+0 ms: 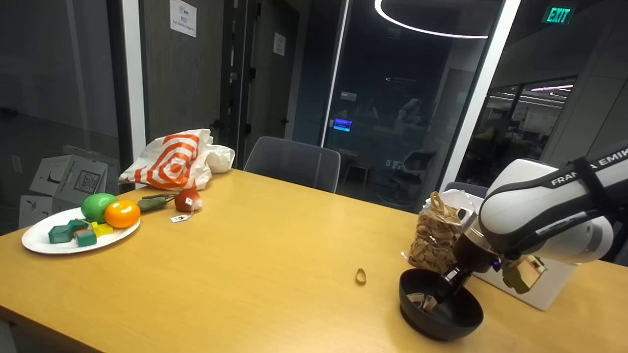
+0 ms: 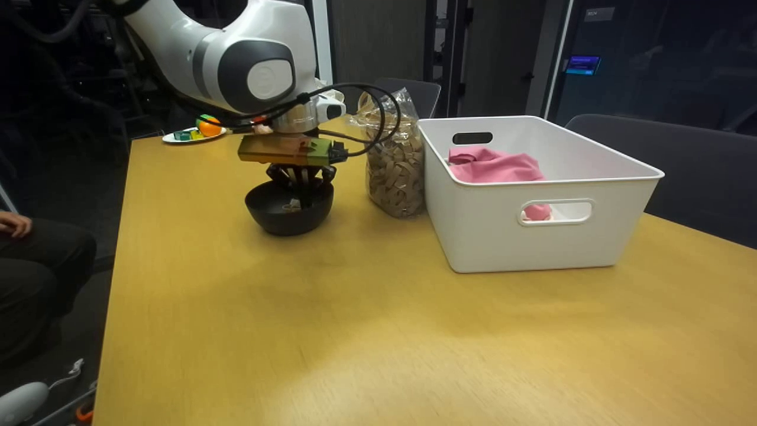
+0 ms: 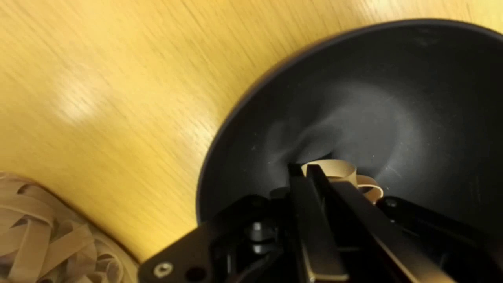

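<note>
- Down in the black bowl (image 1: pixel 441 326), we've got the gripper (image 3: pixel 304 168), its tips below the rim, nearly closed, and our wrist view shows the edge of a tan band (image 3: pixel 334 168) pinched between them.
- Also in the bowl, just beside that loop, we spot a second band (image 3: pixel 371 182), partly hidden by the gripper.
- On the table (image 1: pixel 274 274) near the bowl, apart from its rim, we find a loose band (image 1: pixel 361 281), a small ring in an exterior view.
- Just beside the bowl, in both exterior views, there's our clear bag (image 2: pixel 396 171), standing upright, packed with bands of the same tan.
- Farther from the bowl, past that bag, we pick out the white bin (image 2: pixel 485 234) with pink cloth (image 2: pixel 497 168) inside.
- Well apart from the bowl, at the table's far end, we see the white plate (image 1: pixel 37 240) carrying an orange fruit (image 1: pixel 122 214), a green fruit (image 1: pixel 98 207), green blocks (image 1: pixel 60 234) and a yellow block (image 1: pixel 102 229).
- Also well apart from the bowl, we catch a crumpled shopping bag (image 1: pixel 171 159), orange rings on white.
</note>
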Controlling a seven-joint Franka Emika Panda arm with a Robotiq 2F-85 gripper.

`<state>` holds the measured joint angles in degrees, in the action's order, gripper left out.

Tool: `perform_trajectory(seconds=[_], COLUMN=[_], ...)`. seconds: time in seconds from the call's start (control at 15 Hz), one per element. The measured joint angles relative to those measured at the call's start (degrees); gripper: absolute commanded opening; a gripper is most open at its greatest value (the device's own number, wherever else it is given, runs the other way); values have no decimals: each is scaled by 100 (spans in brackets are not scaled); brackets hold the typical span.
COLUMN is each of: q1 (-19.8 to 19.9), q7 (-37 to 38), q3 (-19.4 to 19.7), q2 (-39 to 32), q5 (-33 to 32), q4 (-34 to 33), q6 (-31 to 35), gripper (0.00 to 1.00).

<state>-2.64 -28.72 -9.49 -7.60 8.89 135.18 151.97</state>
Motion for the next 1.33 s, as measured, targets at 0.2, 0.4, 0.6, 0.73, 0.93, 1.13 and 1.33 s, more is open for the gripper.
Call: perform_trajectory(seconds=[0.2, 0.4, 0.6, 0.73, 0.93, 1.13, 1.33], q1=[0, 0, -16, -35, -72, -93, -94], q7=[0, 0, -1, 3, -63, -399, -821], q3=[1, 3, 3, 2, -57, -184, -278], q2=[178, 250, 229, 183, 92, -22, -226], q5=[0, 0, 0, 24, 315, 571, 798], q4=[2, -4, -4, -47, -226, -375, -469], q6=[-144, -347, -417, -413, -419, -418, -412], gripper=[10, 37, 52, 68, 90, 100, 100])
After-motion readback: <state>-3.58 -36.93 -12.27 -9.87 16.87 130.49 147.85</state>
